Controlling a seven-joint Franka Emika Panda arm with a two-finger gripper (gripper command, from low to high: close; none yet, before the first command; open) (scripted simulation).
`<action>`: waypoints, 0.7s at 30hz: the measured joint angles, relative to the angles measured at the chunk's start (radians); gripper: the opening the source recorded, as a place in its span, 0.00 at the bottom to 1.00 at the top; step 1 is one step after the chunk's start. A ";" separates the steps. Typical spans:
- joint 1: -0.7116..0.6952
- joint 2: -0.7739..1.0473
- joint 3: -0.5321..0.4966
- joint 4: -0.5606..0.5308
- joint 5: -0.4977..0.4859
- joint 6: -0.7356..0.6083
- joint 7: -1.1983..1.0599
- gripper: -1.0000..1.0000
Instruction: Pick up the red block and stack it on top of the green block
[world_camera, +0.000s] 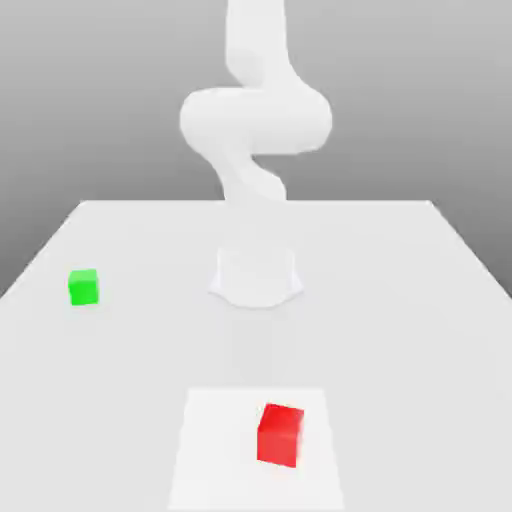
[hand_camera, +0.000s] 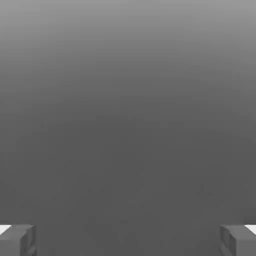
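Note:
The red block (world_camera: 280, 435) is a small bright-red cube near the table's front edge in the exterior view, slightly to that view's right of centre. The green block (world_camera: 84, 287) is a cube of about the same size, farther back at the exterior view's left. The two blocks stand well apart. My gripper (hand_camera: 128, 241) is open in the hand view: its two grey fingertips (hand_camera: 17, 240) sit far apart with nothing between them, and plain grey background lies beyond.
The white arm (world_camera: 255, 120) rises from its round base (world_camera: 256, 275) at the middle of the white table (world_camera: 400, 300) and bends upward past the frame's top. A lighter square patch (world_camera: 215, 450) lies under the red block.

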 joint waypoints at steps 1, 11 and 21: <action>-0.005 0.040 0.008 -0.017 -0.001 0.021 0.015 0.50; -0.034 0.406 0.067 -0.176 -0.019 0.211 0.165 0.50; -0.032 0.768 0.095 -0.328 -0.028 0.403 0.304 0.50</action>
